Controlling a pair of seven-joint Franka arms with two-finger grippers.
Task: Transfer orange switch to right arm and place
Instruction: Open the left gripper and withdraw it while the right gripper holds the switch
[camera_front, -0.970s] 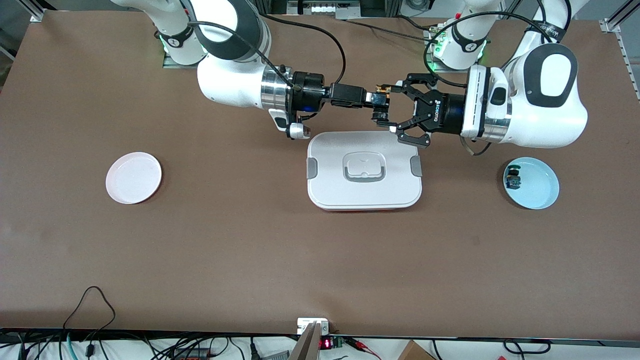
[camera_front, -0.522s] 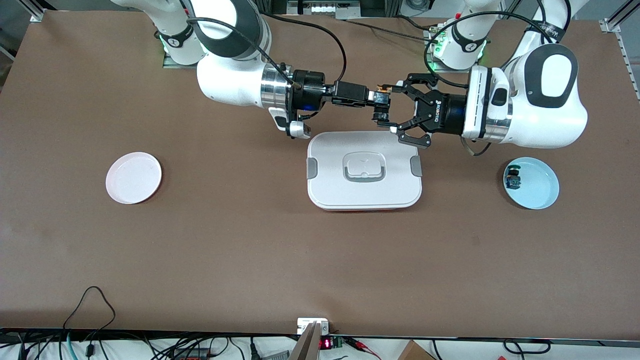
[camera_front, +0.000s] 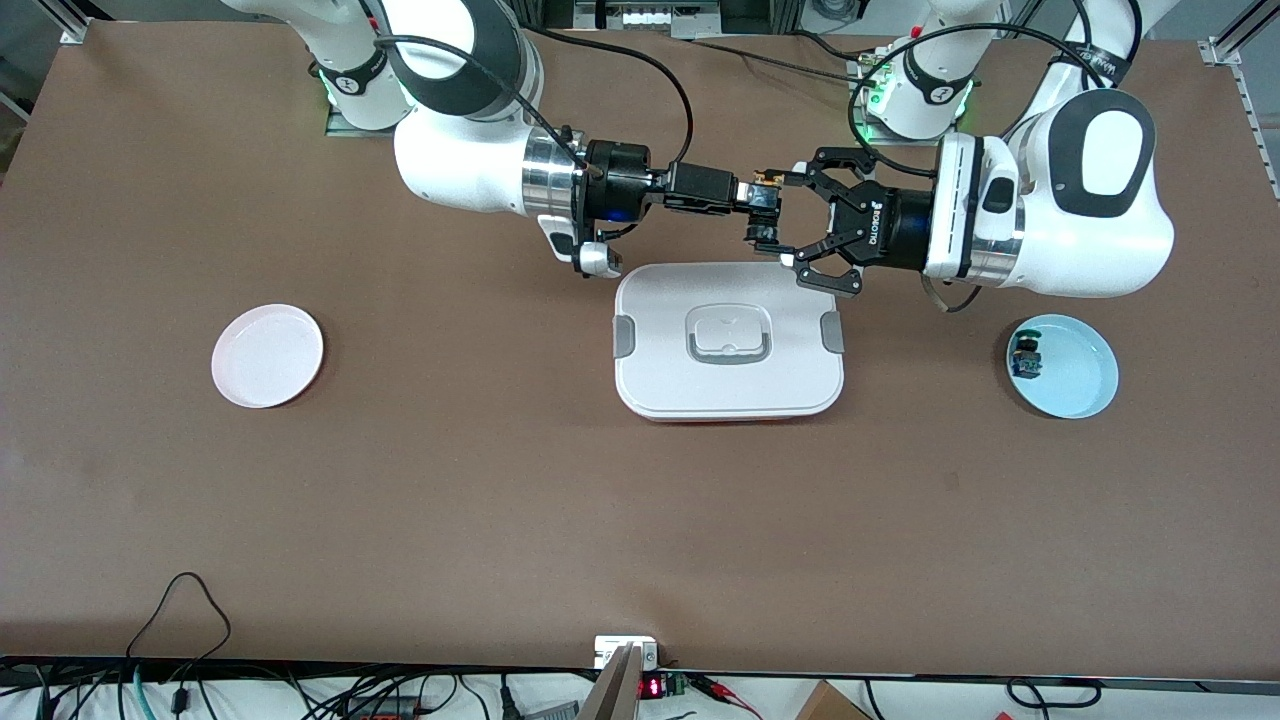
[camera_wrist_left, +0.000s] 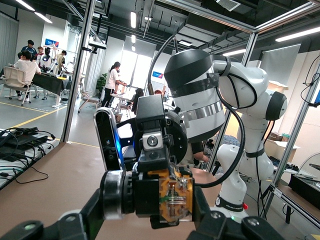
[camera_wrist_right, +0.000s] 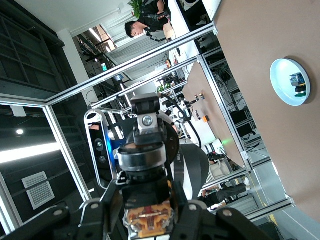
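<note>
The right gripper (camera_front: 752, 198) is pinched on the orange switch (camera_front: 762, 185), holding it in the air above the bare surface (camera_front: 500, 480) just past the farther edge of the white lidded box (camera_front: 729, 340). The left gripper (camera_front: 800, 218) meets it head-on: its black fingers (camera_front: 822, 160) are spread, one on either side of the switch, and whether they touch it cannot be told.

The front view shows the two arms reaching toward each other from their bases, the switch only as a small tan-orange spot between them. The left wrist view gives the detail: the switch's tan-orange body (camera_wrist_left: 175, 196) with its metal contacts, the black barrel and round cap beside it, and the right gripper's body straight ahead. The right wrist view shows the same switch (camera_wrist_right: 148, 220) end-on between its own fingers (camera_wrist_right: 100, 212), with the left gripper facing it.

A light blue dish (camera_front: 1085, 385) near the left arm's end holds a green-capped switch (camera_front: 1025, 358); a pale pink dish (camera_front: 268, 355) sits toward the right arm's end. The white box lies directly below the meeting grippers.
</note>
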